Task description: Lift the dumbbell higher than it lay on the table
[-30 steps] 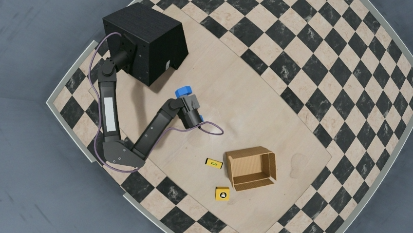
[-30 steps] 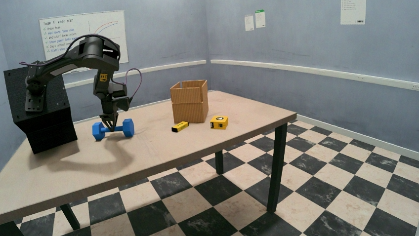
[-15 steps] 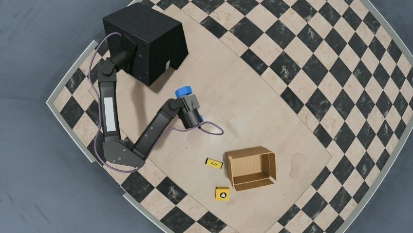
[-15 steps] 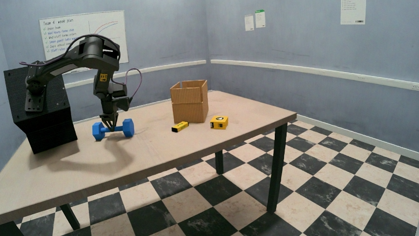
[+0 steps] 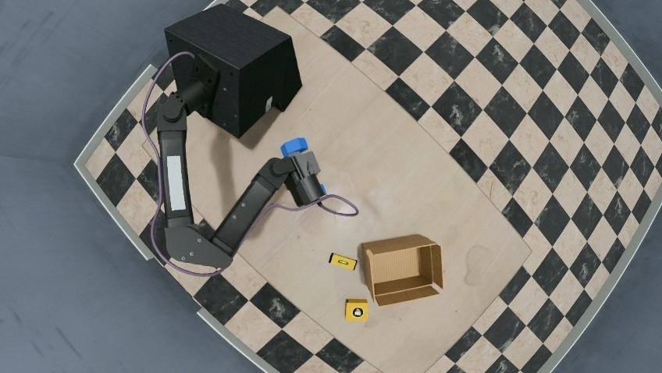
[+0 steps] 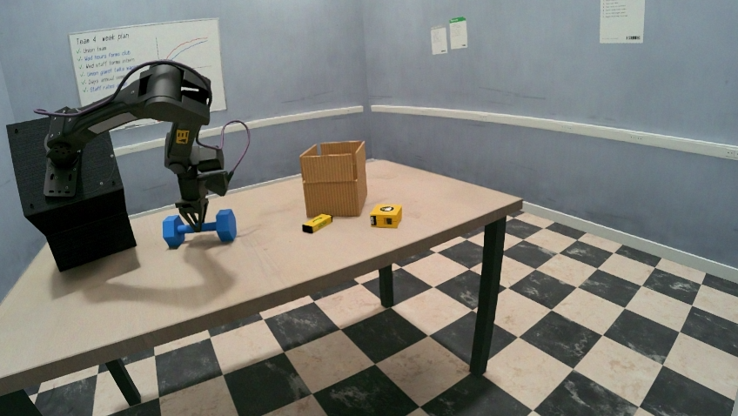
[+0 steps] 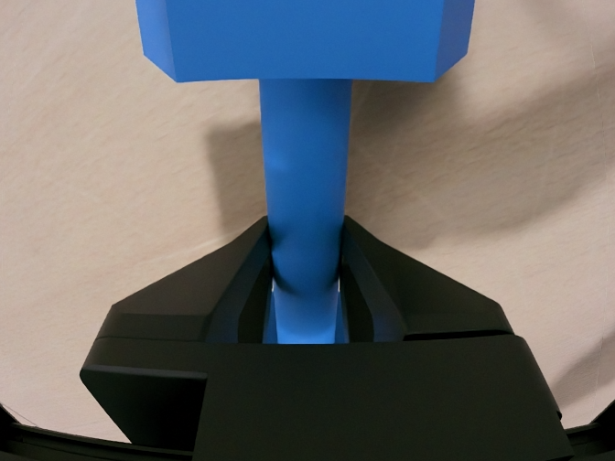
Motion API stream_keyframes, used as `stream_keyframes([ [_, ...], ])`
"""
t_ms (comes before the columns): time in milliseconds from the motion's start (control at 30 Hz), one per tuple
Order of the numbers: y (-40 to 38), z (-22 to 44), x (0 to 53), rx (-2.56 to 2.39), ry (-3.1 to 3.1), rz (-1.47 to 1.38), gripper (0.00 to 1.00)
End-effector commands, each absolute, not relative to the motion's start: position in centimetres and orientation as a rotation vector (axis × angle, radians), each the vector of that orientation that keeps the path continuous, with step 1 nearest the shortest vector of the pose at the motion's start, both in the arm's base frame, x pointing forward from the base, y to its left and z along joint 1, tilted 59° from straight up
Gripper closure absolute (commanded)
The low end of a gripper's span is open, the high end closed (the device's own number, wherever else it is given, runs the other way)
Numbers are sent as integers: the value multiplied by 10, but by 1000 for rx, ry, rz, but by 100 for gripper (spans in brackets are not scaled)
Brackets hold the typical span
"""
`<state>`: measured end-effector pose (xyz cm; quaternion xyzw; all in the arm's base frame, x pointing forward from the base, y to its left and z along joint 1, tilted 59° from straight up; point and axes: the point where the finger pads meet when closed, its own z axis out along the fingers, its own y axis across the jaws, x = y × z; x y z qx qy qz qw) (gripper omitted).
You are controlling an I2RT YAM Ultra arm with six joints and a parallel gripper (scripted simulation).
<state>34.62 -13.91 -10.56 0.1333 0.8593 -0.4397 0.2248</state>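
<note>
The blue dumbbell [image 6: 202, 228] is near the left part of the table, close to the table top; I cannot tell whether its ends touch it. My gripper [image 6: 195, 223] comes down from above and is shut on the dumbbell's bar. In the wrist view both black fingers press the blue bar [image 7: 304, 198] from either side, with one hexagonal end [image 7: 304, 37] at the top. From above, one blue end [image 5: 293, 147] shows beyond the gripper [image 5: 305, 178]; the other end is mostly hidden under it.
A black box [image 6: 72, 196] carrying the arm's base stands at the table's left back. An open cardboard box [image 6: 334, 177], a yellow spirit level [image 6: 317, 223] and a small yellow box [image 6: 385, 215] lie to the right of the dumbbell.
</note>
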Motion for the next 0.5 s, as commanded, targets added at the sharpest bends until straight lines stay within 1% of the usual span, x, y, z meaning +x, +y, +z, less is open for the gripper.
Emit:
stream_keyframes([
  [0,-138,-106,355,369,2347,-1212,100],
  [300,-135,-106,353,361,2355,-1214,100],
  [467,-130,-94,358,371,2335,-1200,100],
])
